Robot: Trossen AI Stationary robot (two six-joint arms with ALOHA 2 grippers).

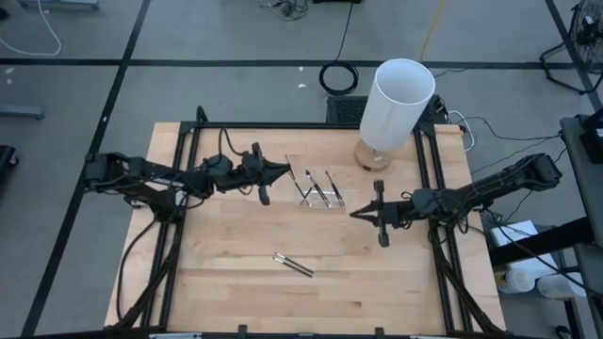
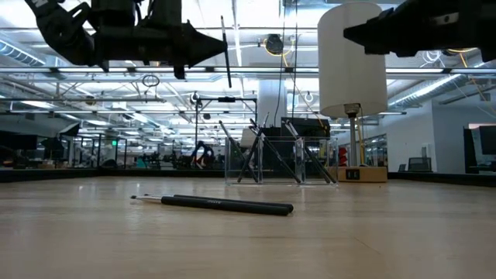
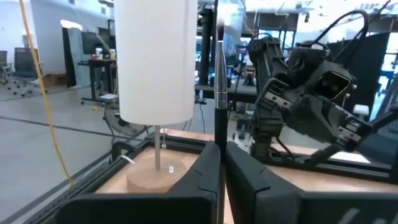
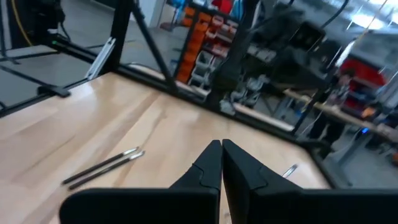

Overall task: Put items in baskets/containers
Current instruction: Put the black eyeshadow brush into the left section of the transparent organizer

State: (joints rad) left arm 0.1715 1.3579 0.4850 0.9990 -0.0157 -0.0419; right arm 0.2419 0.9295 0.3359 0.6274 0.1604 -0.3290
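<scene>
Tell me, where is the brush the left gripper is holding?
In the high view, the left gripper pinches the brush above the table's left-middle, just left of the clear tray.

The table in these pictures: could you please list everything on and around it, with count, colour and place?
Tray: one, clear, centre of the table's far half, beside the lamp's base.
Sticks in tray: several, dark, leaning inside; exact count unclear.
Sticks on table: two, dark with silvery tips, lying side by side near the table's front centre.
Held stick: one, dark with silvery ferrule, upright in the left end effector.
Lamp: one, white cylinder on a round wooden base, far right of the table.
Table: one, pale wood with black frame.
Left end effector: shut on the held stick, raised just left of the tray.
Right end effector: shut, empty, just right of the tray.
</scene>
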